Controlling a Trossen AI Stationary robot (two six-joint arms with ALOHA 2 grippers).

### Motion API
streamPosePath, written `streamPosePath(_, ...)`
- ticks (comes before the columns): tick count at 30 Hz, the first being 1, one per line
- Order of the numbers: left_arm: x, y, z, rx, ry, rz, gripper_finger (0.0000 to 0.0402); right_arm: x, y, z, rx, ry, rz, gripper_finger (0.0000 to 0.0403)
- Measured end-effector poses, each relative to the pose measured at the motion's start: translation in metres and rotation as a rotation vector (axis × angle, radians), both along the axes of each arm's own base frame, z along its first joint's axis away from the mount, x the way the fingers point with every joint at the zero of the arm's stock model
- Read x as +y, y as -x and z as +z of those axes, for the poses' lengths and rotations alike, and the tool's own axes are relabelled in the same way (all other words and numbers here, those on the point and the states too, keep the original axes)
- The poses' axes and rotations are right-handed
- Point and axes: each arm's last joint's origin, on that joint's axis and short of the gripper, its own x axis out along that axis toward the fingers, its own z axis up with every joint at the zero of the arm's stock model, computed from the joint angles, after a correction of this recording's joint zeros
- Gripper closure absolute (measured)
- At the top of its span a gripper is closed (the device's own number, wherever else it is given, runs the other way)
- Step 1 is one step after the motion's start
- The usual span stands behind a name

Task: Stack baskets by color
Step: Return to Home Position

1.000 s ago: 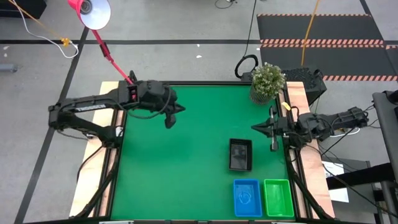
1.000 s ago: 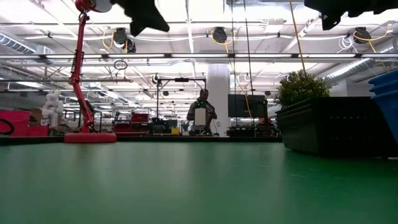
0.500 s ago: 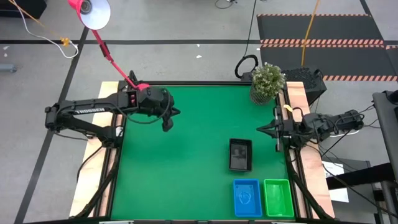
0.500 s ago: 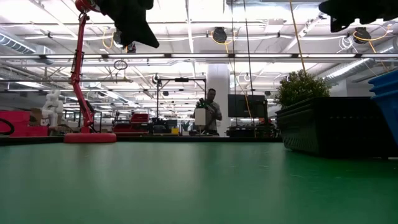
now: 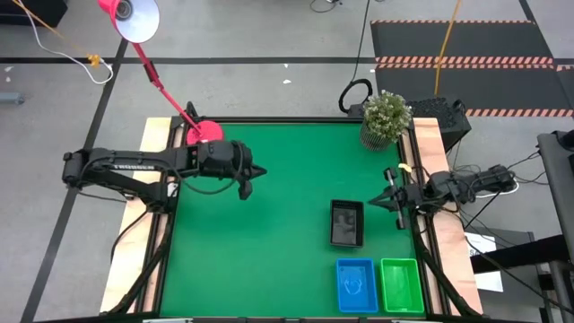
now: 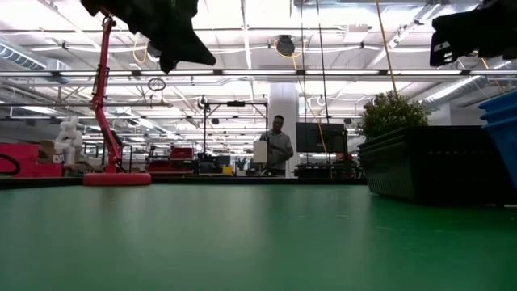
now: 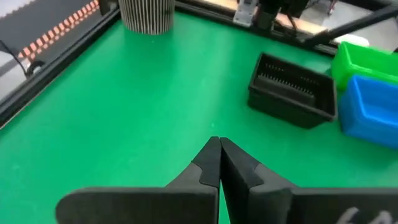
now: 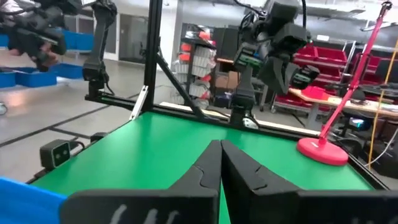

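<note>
We are seeing the left gripper (image 5: 256, 170) hanging in the air over the far left part of the green mat (image 5: 269, 251), near the pink lamp base (image 5: 205, 132). It is clenched, with the fingers pressing tip to tip and nothing between them. The right gripper (image 5: 381, 200) is hovering at the mat's right edge, pointing inward. It is also clenched on nothing and clear of every basket. The black baskets (image 5: 346, 222) are sitting as one stack right of centre, just near and left of the right gripper. The blue baskets (image 5: 356, 284) are sitting stacked at the near edge, and the green baskets (image 5: 401, 283) are sitting stacked just beside them on the right, in the near right corner. From above we are not able to count the layers in any stack. Each stack is resting upright on the mat, untouched by either arm. A potted plant (image 5: 386, 115) is standing at the far right corner. In the low view a person (image 6: 277, 147) is standing in the room beyond the table.
</note>
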Motion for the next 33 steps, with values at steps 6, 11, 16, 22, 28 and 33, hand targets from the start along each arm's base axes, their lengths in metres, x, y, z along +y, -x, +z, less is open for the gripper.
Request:
streamPosePath(6,-0.009,-0.003,0.005,-0.057,0.008,0.024,0.0399,0.002,-0.005,-0.015,-0.109,-0.042,0.011,0.0403)
streamPosePath(11,-0.011,-0.004,0.008,-0.087,0.008,0.028,0.0399,0.001,-0.004,-0.01,-0.175,-0.072,0.021,0.0403)
streamPosePath(16,-0.011,-0.005,0.008,-0.092,0.026,0.038,0.04,-0.002,-0.004,-0.012,-0.17,-0.032,-0.014,0.0403)
streamPosePath(22,-0.011,-0.005,0.009,-0.1,0.032,0.036,0.04,-0.01,-0.005,-0.011,-0.183,-0.016,-0.045,0.0403)
streamPosePath(28,-0.011,0.0,0.015,-0.129,0.027,0.035,0.04,-0.02,-0.006,-0.012,-0.176,-0.001,-0.131,0.0403)
streamPosePath(33,-0.011,0.005,0.021,-0.153,0.038,0.057,0.04,-0.021,-0.007,-0.018,-0.111,0.008,-0.148,0.0403)
